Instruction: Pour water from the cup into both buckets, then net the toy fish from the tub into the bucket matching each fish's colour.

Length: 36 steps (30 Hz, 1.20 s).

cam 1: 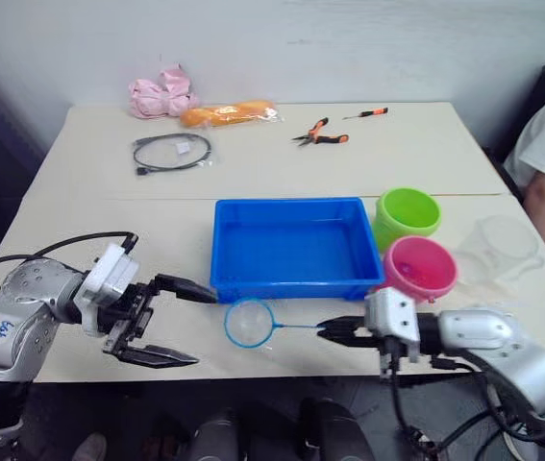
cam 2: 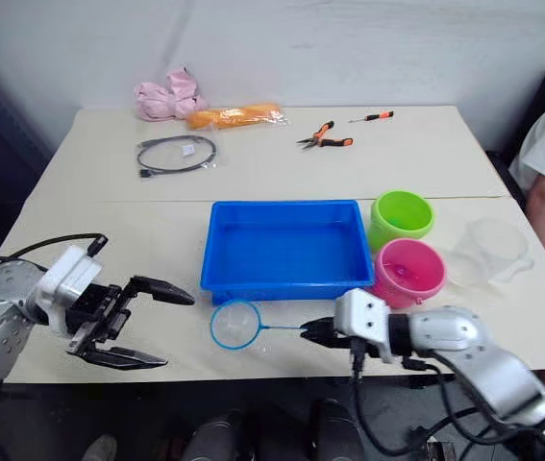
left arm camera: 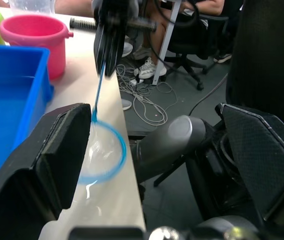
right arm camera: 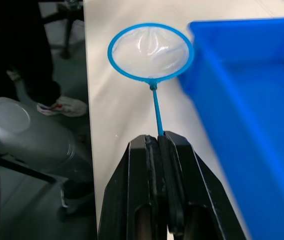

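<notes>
One net point(cam 1: 249, 323) at table point(cam 1: 80, 206) edge | right tool point(cam 1: 328, 331) clamps handle

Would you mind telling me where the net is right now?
The net hangs above the table near its front edge, just in front of the blue tub, its handle held in the right gripper.

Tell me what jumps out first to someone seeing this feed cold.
The bright blue tub sits mid-table, with the lime green bucket and the pink bucket right beside it on the robot's right. In front of the tub, the right gripper is shut on the handle of the net, whose ring hangs near the table's front edge. The left gripper hangs open just left of the net.
</notes>
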Tool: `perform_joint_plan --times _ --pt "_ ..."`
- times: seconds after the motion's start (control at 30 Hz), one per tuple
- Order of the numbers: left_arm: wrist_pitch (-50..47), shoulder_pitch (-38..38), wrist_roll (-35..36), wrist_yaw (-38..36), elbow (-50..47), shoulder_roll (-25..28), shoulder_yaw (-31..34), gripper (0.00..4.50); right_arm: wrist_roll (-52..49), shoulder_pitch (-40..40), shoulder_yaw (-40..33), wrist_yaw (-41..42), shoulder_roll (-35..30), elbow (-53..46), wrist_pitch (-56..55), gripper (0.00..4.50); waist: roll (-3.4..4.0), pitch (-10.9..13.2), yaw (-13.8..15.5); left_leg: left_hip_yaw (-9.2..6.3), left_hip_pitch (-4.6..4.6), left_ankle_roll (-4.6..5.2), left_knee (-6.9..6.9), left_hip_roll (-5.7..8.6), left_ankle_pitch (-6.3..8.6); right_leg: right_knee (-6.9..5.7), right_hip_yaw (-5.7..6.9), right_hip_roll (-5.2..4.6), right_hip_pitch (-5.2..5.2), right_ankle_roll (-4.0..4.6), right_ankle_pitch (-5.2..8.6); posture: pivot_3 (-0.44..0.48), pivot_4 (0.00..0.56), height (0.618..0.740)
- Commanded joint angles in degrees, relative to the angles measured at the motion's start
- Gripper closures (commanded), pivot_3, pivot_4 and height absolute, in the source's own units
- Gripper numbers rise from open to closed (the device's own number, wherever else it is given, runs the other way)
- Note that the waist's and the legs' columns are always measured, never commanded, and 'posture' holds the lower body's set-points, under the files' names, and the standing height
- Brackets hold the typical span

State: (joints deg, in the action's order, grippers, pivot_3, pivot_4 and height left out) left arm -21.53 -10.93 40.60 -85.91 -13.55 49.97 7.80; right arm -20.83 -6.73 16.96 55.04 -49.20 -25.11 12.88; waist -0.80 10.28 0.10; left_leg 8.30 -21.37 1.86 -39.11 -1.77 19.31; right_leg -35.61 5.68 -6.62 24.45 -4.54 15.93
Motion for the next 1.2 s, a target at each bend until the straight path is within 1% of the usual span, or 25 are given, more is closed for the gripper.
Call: perform_joint_plan --times 0.03,0.1,0.27,0.43,0.5,0.53,0.57,0.63,0.67,0.7,0.77,0.83,0.9,0.93,1.0,1.03,1.1,1.13,1.2 --pt "2.76 0.72 -1.17 0.06 -0.64 -0.13 0.95 0.06 6.55 -2.04 4.09 1.89 3.56 6.70 -4.92 4.50 -0.02 -0.01 -0.19 0.00 -0.01 0.00 0.00 0.00 0.00 0.01 0.01 0.00 0.00 0.00 0.00 0.000 0.150 0.740" --pt "2.98 0.88 -1.47 0.49 -0.27 0.03 1.10 0.06 8.95 -2.98 5.16 2.49 5.43 10.29 -7.52 4.50 -0.03 -0.01 -0.31 0.02 -0.01 0.00 -0.01 -0.01 0.00 0.00 0.08 0.02 0.00 0.00 0.00 0.000 0.150 0.740" --pt "3.12 0.82 -1.70 1.16 0.28 0.08 1.09 0.06 13.96 -6.04 6.10 4.37 7.84 18.89 -12.67 4.50 -0.01 0.00 -0.42 0.06 0.00 0.00 -0.01 -0.02 0.00 -0.05 0.25 0.05 0.03 0.00 0.00 0.000 0.150 0.740" --pt "3.33 0.56 -1.98 1.50 0.65 -0.06 0.66 0.06 13.80 -8.24 4.67 4.75 10.69 23.96 -13.74 4.50 -0.01 0.00 -0.46 0.07 0.03 -0.02 -0.02 -0.04 -0.01 -0.09 0.27 0.06 0.03 0.01 0.01 0.000 0.150 0.740" --pt "3.28 0.56 -2.07 1.60 0.70 -0.08 0.58 0.00 13.62 -8.65 4.15 5.00 11.19 24.67 -13.78 3.66 0.00 0.00 -0.45 0.07 0.03 -0.01 -0.02 -0.04 -0.01 -0.09 0.26 0.05 0.03 0.01 0.01 0.000 0.150 0.740" --pt "2.90 0.75 -2.09 1.62 0.61 0.15 0.52 0.00 13.76 -8.68 3.90 4.94 11.25 24.54 -14.01 3.33 0.00 0.00 -0.40 0.07 0.03 -0.01 -0.02 -0.04 -0.01 -0.09 0.25 0.05 0.02 0.01 0.01 0.000 0.150 0.740" --pt "2.58 0.90 -2.15 1.62 0.57 0.38 0.45 0.00 13.78 -8.62 3.58 4.79 11.38 24.25 -13.88 2.87 0.00 0.00 -0.33 0.08 0.03 -0.01 -0.02 -0.03 -0.01 -0.10 0.24 0.04 0.02 0.01 0.01 0.000 0.150 0.740" --pt "2.10 1.14 -2.28 1.66 0.57 0.75 0.43 0.00 12.49 -7.93 3.00 5.73 11.01 22.00 -12.47 1.89 0.00 0.00 -0.38 0.07 0.03 -0.01 -0.02 -0.03 -0.01 -0.10 0.24 0.03 0.02 0.01 0.01 0.000 0.150 0.740" --pt "1.92 1.33 -2.45 1.82 0.70 0.86 0.48 0.00 11.88 -7.39 2.41 5.91 10.48 20.20 -11.65 1.48 0.00 0.00 -0.39 0.07 0.03 -0.01 -0.02 -0.03 -0.01 -0.10 0.23 0.03 0.02 0.01 0.01 0.000 0.150 0.740" --pt "1.88 1.51 -2.66 1.92 0.83 0.91 0.53 0.00 11.58 -6.99 1.70 5.78 10.07 18.74 -11.24 0.94 0.01 0.01 -0.39 0.07 0.03 -0.01 -0.02 -0.03 -0.01 -0.11 0.22 0.03 0.03 0.01 0.01 0.000 0.150 0.740" --pt "1.90 1.90 -3.16 2.14 1.12 1.04 0.65 0.00 9.72 -6.16 -0.99 4.80 9.64 14.94 -9.12 0.04 0.01 0.01 -0.37 0.06 0.03 -0.02 -0.01 -0.04 0.00 -0.11 0.20 0.03 0.03 0.01 0.01 0.000 0.150 0.740" --pt "2.07 2.67 -3.77 3.16 1.33 1.01 1.17 0.00 7.18 -4.53 -3.39 5.19 8.51 10.23 -6.77 0.04 0.01 0.01 -0.36 0.06 0.02 -0.03 -0.02 -0.04 0.00 -0.11 0.17 0.03 0.03 0.01 0.01 0.000 0.150 0.740" --pt "1.56 4.43 -4.02 6.36 1.71 0.99 4.02 0.00 2.97 -0.97 -7.54 6.09 5.85 2.88 -4.48 0.04 0.03 0.02 -0.31 0.04 0.03 -0.03 -0.01 -0.05 0.01 -0.11 0.13 0.01 0.04 0.01 0.01 0.000 0.150 0.740" --pt "1.70 5.86 -4.54 8.72 1.76 0.65 5.89 0.00 0.21 1.45 -10.52 6.43 4.62 -0.79 -3.86 0.04 0.03 0.02 -0.29 0.00 0.02 -0.05 0.00 -0.07 0.02 -0.08 0.07 0.01 0.03 0.02 0.01 0.000 0.150 0.740" --pt "3.24 9.37 -5.90 12.28 1.87 -0.27 9.22 0.00 -5.41 6.13 -17.71 4.33 4.24 -6.60 -2.09 0.04 0.03 0.02 -0.19 -0.05 0.00 -0.07 0.06 -0.09 0.04 -0.03 0.05 0.01 0.03 0.05 0.03 0.000 0.150 0.740" --pt "5.18 10.94 -8.84 15.65 2.83 -0.84 10.56 0.00 -6.24 7.95 -21.42 1.72 4.74 -8.32 -1.40 0.04 0.03 0.02 -0.22 -0.08 0.03 -0.08 0.07 -0.11 0.06 -0.03 0.07 0.01 -0.01 0.05 0.03 0.000 0.150 0.740" --pt "7.45 12.97 -14.80 22.42 5.55 -1.36 11.70 0.00 -11.85 11.80 -27.75 0.91 4.66 -9.58 1.49 0.04 0.02 0.01 -0.18 -0.05 0.07 -0.05 0.06 -0.09 0.08 -0.02 0.04 0.00 -0.04 0.05 0.03 0.000 0.150 0.740" --pt "9.39 13.62 -16.07 23.70 6.84 -2.04 12.30 0.00 -11.39 13.69 -31.24 1.61 5.30 -9.76 -2.18 0.04 0.02 0.01 -0.13 -0.06 0.07 0.00 0.06 -0.09 0.12 -0.01 0.05 -0.03 -0.06 0.05 0.03 0.000 0.150 0.740" --pt "14.06 15.24 -18.44 24.70 9.06 -2.84 12.97 0.00 -9.32 17.44 -38.35 2.36 4.17 -9.49 -4.58 0.04 0.03 0.01 0.11 -0.06 0.10 0.02 0.07 -0.08 0.17 0.00 0.05 -0.04 -0.08 0.05 0.03 0.000 0.150 0.740"
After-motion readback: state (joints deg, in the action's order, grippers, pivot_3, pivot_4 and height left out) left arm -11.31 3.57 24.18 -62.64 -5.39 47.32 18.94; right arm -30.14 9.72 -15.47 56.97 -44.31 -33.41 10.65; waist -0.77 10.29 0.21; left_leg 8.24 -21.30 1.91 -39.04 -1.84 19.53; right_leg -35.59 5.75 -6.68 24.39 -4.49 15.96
